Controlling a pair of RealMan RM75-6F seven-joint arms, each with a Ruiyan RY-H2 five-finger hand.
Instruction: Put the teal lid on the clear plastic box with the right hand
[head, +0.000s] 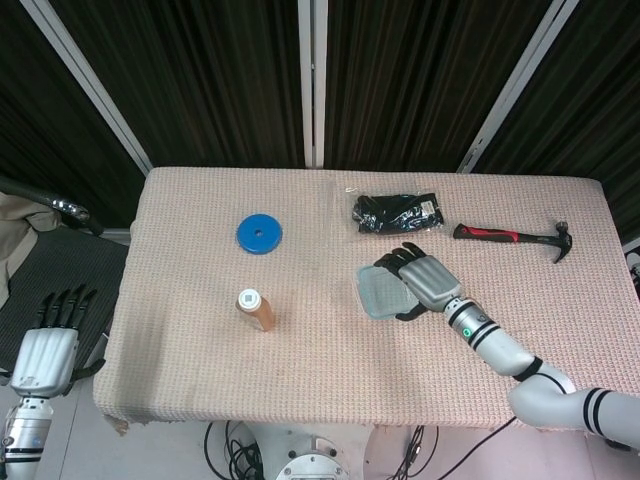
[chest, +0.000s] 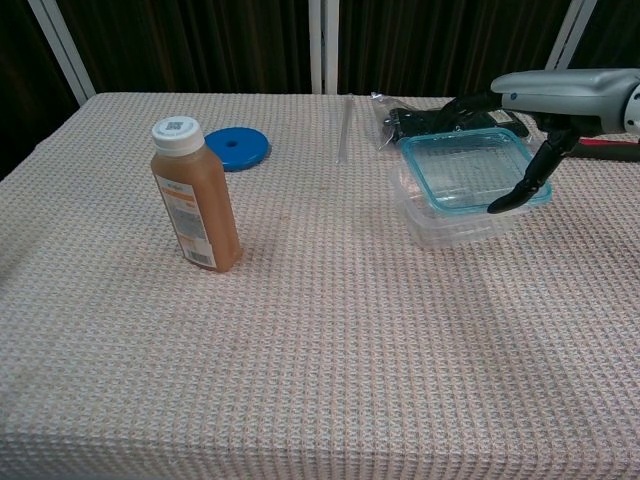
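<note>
The teal lid (chest: 470, 170) hangs flat just over the clear plastic box (chest: 450, 222), held from above by my right hand (chest: 540, 110). In the head view the right hand (head: 422, 280) covers only the lid's right edge, and the box beneath it is hidden. The lid's front edge sits a little above the box's rim in the chest view; I cannot tell whether they touch. My left hand (head: 48, 345) hangs off the table's left side with its fingers apart, holding nothing.
A brown juice bottle (chest: 195, 194) with a white cap stands at the left middle. A blue disc (chest: 237, 148) lies behind it. A black packet (head: 396, 213) and a red-handled hammer (head: 512, 237) lie at the back right.
</note>
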